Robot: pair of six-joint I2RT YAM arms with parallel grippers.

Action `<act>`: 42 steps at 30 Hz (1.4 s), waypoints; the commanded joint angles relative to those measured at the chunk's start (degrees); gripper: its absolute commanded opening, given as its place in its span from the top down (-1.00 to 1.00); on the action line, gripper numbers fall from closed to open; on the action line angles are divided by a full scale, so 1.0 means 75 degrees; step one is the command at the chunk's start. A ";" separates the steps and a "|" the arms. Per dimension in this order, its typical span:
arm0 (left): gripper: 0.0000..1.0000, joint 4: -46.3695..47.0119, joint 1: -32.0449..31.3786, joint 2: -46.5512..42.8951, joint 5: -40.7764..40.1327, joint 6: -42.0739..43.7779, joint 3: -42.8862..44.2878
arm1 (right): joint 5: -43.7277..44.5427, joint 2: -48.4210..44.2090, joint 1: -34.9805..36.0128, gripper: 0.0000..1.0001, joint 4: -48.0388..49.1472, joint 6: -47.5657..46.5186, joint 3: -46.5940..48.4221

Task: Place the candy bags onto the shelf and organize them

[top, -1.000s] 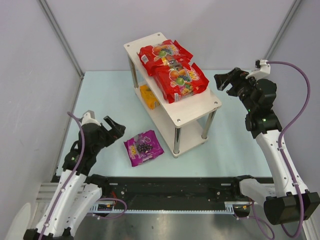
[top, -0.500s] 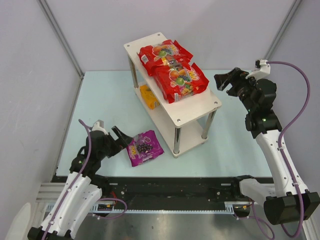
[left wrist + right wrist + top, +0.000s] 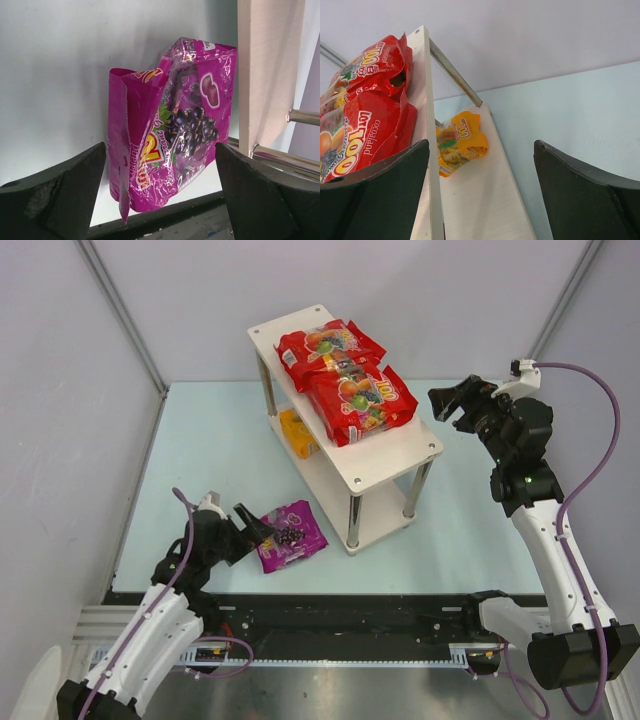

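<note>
The shelf (image 3: 398,454) stands on the worktop (image 3: 210,440) and has two boards. On the upper board lie two red bags, one (image 3: 325,345) toward the far end and one (image 3: 362,398) nearer the middle. They touch, and the near one partly overlaps the far one. The near end of this board is bare. On the lower board lies the yellow bag (image 3: 297,433), at the far end, half hidden under the upper board. In the right wrist view it lies flat on the pale board (image 3: 485,200).

The purple bag (image 3: 292,535) is not on the shelf. It lies flat on the worktop, just beside the shelf's near left leg (image 3: 352,523).

The left pincer (image 3: 258,527) is low over the worktop at the left edge of the purple bag. Its jaws are spread wide, holding nothing. In the left wrist view the bag lies directly ahead, between the two fingers (image 3: 65,185). I cannot tell whether they touch it.

The right pincer (image 3: 450,400) hangs in the air to the right of the shelf, about level with the upper board and apart from it. It is released and empty.
</note>
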 commanded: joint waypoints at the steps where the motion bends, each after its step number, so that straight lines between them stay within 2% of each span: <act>1: -0.83 0.0860 -0.0061 0.0207 0.0306 -0.0346 -0.0226 | 0.0098 -0.0023 -0.0004 -0.79 0.0083 0.0011 0.0035; 7: -0.77 0.1785 -0.0108 0.0710 0.0704 -0.0486 -0.0671 | 0.0169 -0.0035 0.0007 -0.79 0.0060 -0.0059 0.0024; 14: -0.76 0.2080 -0.0155 0.1074 0.0775 -0.0369 -0.0636 | 0.0169 -0.0023 0.0007 -0.79 0.0071 -0.0036 0.0024; 17: -0.63 0.2337 -0.0178 0.1284 0.0891 -0.0322 -0.0671 | 0.0157 -0.0023 0.0007 -0.79 0.0083 -0.0036 0.0024; 20: 0.12 0.2619 -0.0178 0.1426 0.1044 -0.0240 -0.0718 | 0.0145 -0.0023 0.0007 -0.79 0.0083 -0.0024 0.0024; 21: 0.79 0.2689 -0.0178 0.1461 0.1056 -0.0217 -0.0718 | 0.0134 -0.0023 0.0007 -0.79 0.0083 -0.0013 0.0024; 22: 0.99 0.2666 -0.0178 0.1450 0.1067 -0.0228 -0.0706 | 0.0110 -0.0023 0.0007 -0.79 0.0106 -0.0001 0.0035; 27: 1.00 0.2281 -0.0178 0.0796 0.1161 -0.0205 -0.0098 | 0.0110 -0.0024 0.0007 -0.79 0.0095 -0.0024 0.0024; 31: 1.00 0.1940 -0.0178 0.0279 0.1290 -0.0159 0.1001 | 0.0075 -0.0035 0.0007 -0.79 0.0095 -0.0001 0.0024; 37: 1.00 0.1788 -0.0167 0.0067 0.1572 0.0064 0.1999 | 0.0028 -0.0070 0.0007 -0.79 0.0118 0.0035 0.0024; 40: 0.99 0.0491 -0.0178 0.0242 0.1023 0.0648 0.2863 | 0.0063 -0.0094 0.0007 -0.79 0.0071 0.0011 0.0024; 42: 1.00 -0.0527 -0.0178 0.0278 0.0240 0.1071 0.3206 | 0.0087 -0.0082 0.0007 -0.79 0.0036 0.0011 0.0024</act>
